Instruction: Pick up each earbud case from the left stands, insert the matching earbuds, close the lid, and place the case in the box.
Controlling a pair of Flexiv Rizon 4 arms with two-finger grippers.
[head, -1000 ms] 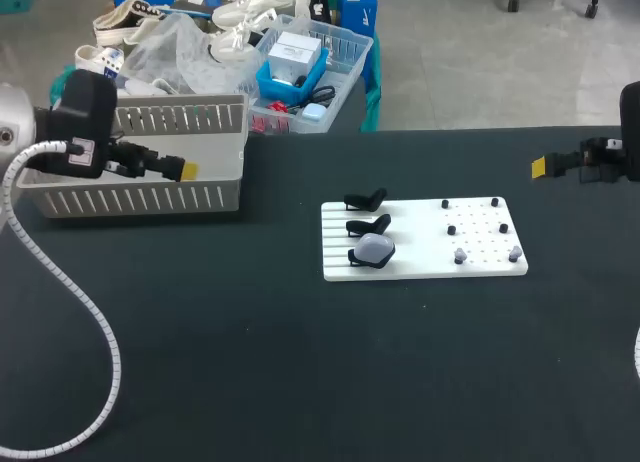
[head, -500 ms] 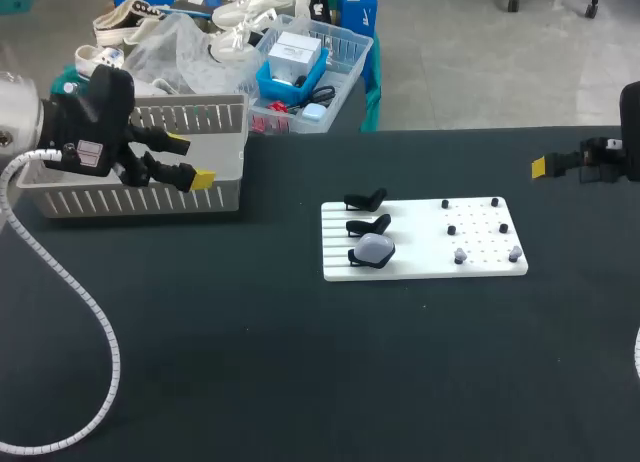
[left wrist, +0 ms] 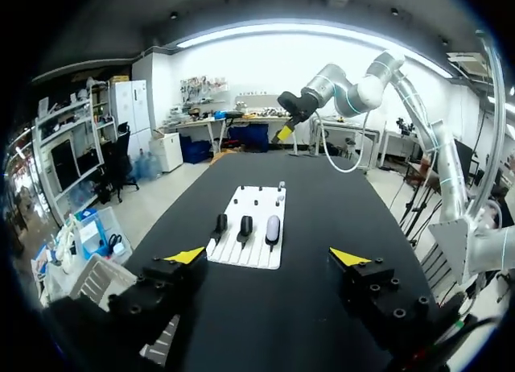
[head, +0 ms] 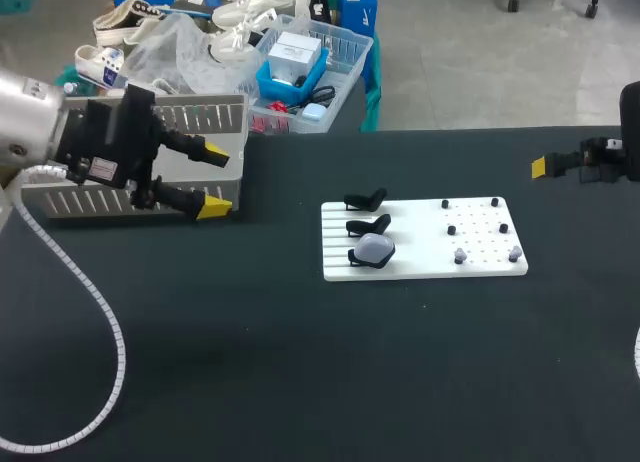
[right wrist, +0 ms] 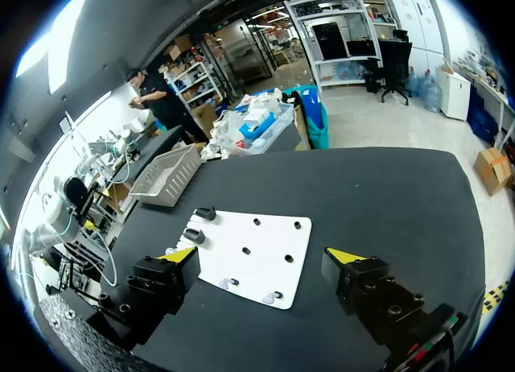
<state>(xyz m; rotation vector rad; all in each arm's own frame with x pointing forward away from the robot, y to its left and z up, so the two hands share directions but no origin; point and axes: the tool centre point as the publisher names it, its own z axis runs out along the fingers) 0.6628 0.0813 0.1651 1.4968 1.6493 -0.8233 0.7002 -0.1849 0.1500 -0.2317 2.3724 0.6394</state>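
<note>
A dark desk (head: 300, 382) carries a white board (head: 424, 239) near its middle and a white slatted box (head: 80, 202) at the far left. On the left side of the board stand three black stands in a row. The far stand (head: 365, 199) and the middle stand (head: 368, 224) are bare, while the near stand (head: 358, 258) holds the pale grey earbud case (head: 376, 247). On the right side of the board sit two pale earbuds (head: 460, 254) at the near edge and a few small dark pieces (head: 452, 229) beyond them. Since a second ago the left arm has swung right from over the box and turned its wrist. The case, the board and the right arm have not shifted. The left end effector (head: 215, 182) now hangs in front of the box's right end, its yellow tips spread wide and holding nothing. From its own wrist (left wrist: 267, 256) the board lies ahead, well apart. The right end effector (head: 540, 166) sits at the far right of the desk. Its wrist view (right wrist: 264, 256) shows its fingers wide apart and empty, with the board ahead of them.
</note>
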